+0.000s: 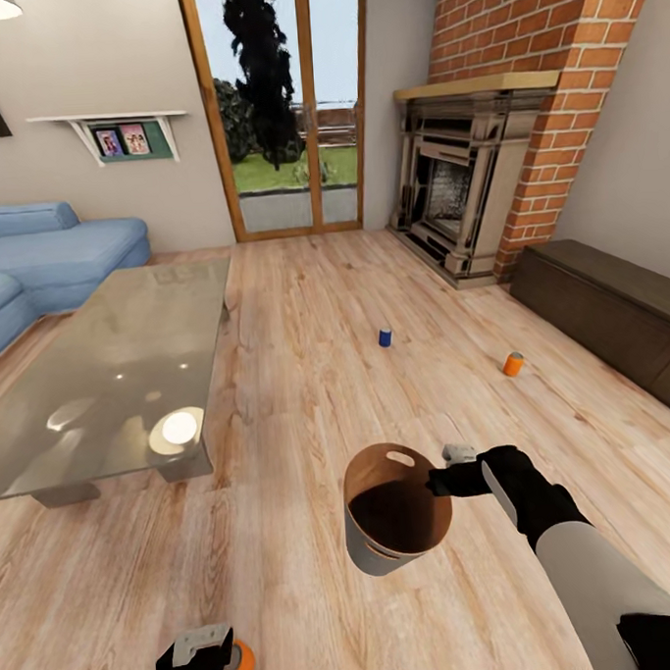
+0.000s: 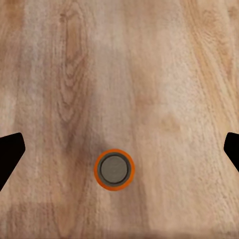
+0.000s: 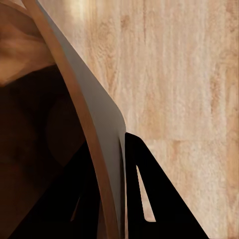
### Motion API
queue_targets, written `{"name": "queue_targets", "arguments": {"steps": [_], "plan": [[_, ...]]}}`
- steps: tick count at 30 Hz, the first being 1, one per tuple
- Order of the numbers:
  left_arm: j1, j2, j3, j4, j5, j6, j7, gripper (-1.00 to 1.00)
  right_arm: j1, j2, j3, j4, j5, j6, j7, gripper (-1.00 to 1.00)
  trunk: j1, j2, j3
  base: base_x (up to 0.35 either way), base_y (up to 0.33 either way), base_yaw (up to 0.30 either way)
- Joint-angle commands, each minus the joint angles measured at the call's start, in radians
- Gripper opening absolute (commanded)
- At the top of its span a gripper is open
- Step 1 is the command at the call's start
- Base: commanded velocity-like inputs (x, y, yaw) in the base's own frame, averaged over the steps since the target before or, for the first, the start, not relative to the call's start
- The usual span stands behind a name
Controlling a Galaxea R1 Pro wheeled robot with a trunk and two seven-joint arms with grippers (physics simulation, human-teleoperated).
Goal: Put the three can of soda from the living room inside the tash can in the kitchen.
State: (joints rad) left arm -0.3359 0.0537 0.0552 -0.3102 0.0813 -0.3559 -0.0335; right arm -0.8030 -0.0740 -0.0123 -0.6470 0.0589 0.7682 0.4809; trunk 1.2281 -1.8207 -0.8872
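Beside the glass table (image 1: 100,357), the robot collects cans with the pail carried along.

Right claw (image 1: 443,479) is clamped on the pail (image 1: 395,514) rim, holding it off the floor, presumably as a ready bin. Left claw (image 1: 209,656), fingers spread wide, hangs over an upright orange can (image 2: 115,170). Beyond the pail stand a second orange can (image 1: 513,364) and a blue can (image 1: 384,337).

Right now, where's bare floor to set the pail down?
Widest bare planks: between the glass table and the blue can, up to the door. Also between the pail and the left hand. Tighter by the bench, near an orange can.
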Motion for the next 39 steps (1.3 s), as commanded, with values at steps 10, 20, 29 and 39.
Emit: {"name": "queue_targets", "arguments": {"steps": [10,20,29,39], "plan": [[0.000,0.000,0.000,-0.001,0.000,0.000,0.000,1.00,0.005,-0.003,0.000,-0.083,-0.023,0.007,0.007,-1.00,0.038,-0.070,-0.033,0.000,0.000,0.000],[0.000,0.000,0.000,-0.001,0.000,0.000,0.000,1.00,0.007,-0.006,-0.001,-0.175,-0.022,0.072,0.007,-1.00,0.077,-0.140,-0.065,0.000,0.000,0.000],[0.000,0.000,0.000,-0.001,0.000,0.000,0.000,1.00,0.007,-0.006,-0.001,-0.182,-0.022,0.075,0.007,-1.00,0.111,-0.203,-0.093,0.000,0.000,0.000],[0.000,0.000,0.000,-0.001,0.000,0.000,0.000,1.00,0.009,-0.006,-0.003,-0.230,-0.024,0.075,0.008,-1.00,0.150,-0.273,-0.124,0.000,0.000,0.000]]}}
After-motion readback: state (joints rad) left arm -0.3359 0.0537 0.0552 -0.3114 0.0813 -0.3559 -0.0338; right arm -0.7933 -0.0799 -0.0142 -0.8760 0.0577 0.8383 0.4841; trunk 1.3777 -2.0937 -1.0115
